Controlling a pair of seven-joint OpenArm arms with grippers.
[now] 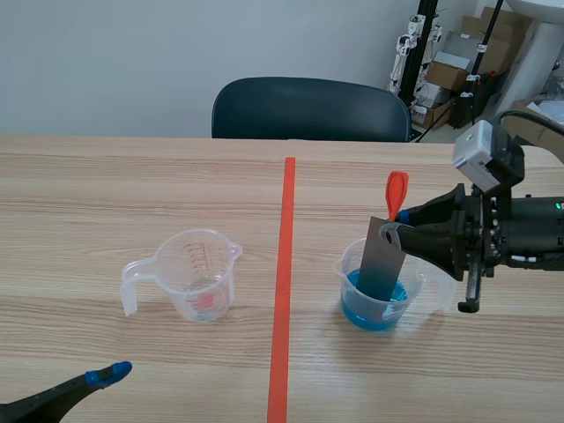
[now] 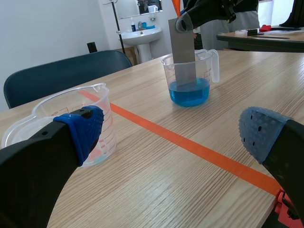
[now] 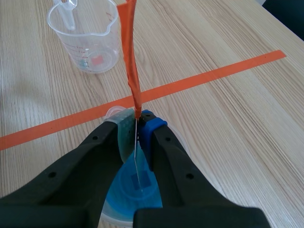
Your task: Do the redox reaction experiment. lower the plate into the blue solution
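Note:
A clear measuring cup [image 1: 374, 304] holding blue solution [image 2: 189, 91] stands right of the tape line. A grey metal plate [image 1: 381, 264] with an orange handle [image 1: 397, 189] hangs upright inside it, its lower end reaching the blue liquid. My right gripper [image 1: 398, 227] is shut on the plate's top, just over the cup's rim. In the right wrist view the plate shows edge-on [image 3: 136, 161] between the fingers, with the orange handle [image 3: 129, 47] rising ahead. My left gripper [image 2: 173, 133] is open low at the near left, holding nothing.
An empty clear measuring cup [image 1: 196, 275] with red markings stands left of the orange tape line [image 1: 282, 291], just ahead of my left gripper [image 1: 97, 383]. A dark chair [image 1: 308, 107] sits at the table's far edge. Boxes and stands fill the back right.

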